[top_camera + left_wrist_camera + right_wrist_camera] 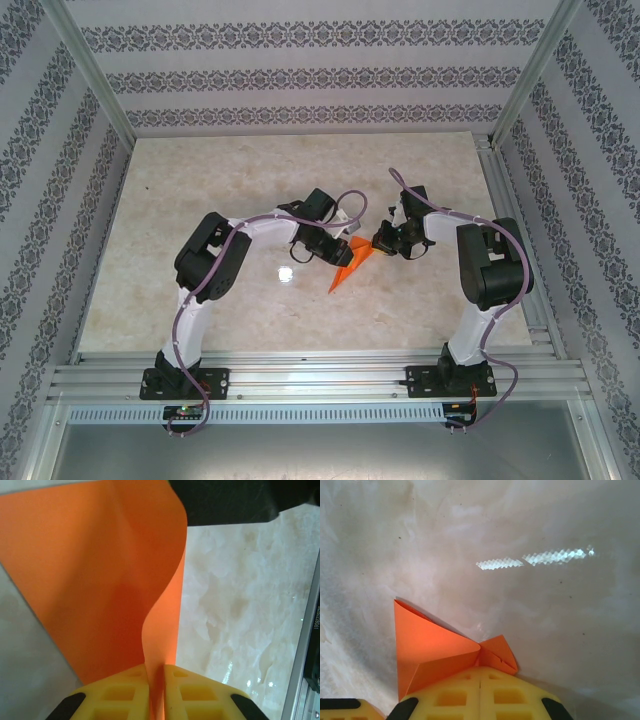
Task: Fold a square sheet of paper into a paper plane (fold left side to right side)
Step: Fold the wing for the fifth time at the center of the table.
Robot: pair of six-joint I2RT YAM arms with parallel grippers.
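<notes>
The orange sheet of paper (350,264) is partly folded into a pointed shape and hangs just above the table's middle, held by my right gripper. My left gripper (338,250) is closing on its left edge; in the left wrist view the paper (100,580) curves up out of the partly open yellow fingers (120,695). My right gripper (380,241) is shut on the paper's right corner; in the right wrist view folded flaps (430,645) spread out from the closed yellow pads (460,695), with a small triangular tip (499,652) to the right.
The marble tabletop (220,180) lies under both arms. An aluminium rail (320,375) runs along the near edge, and patterned walls close in the cell. The frame rail (305,645) shows at the right of the left wrist view.
</notes>
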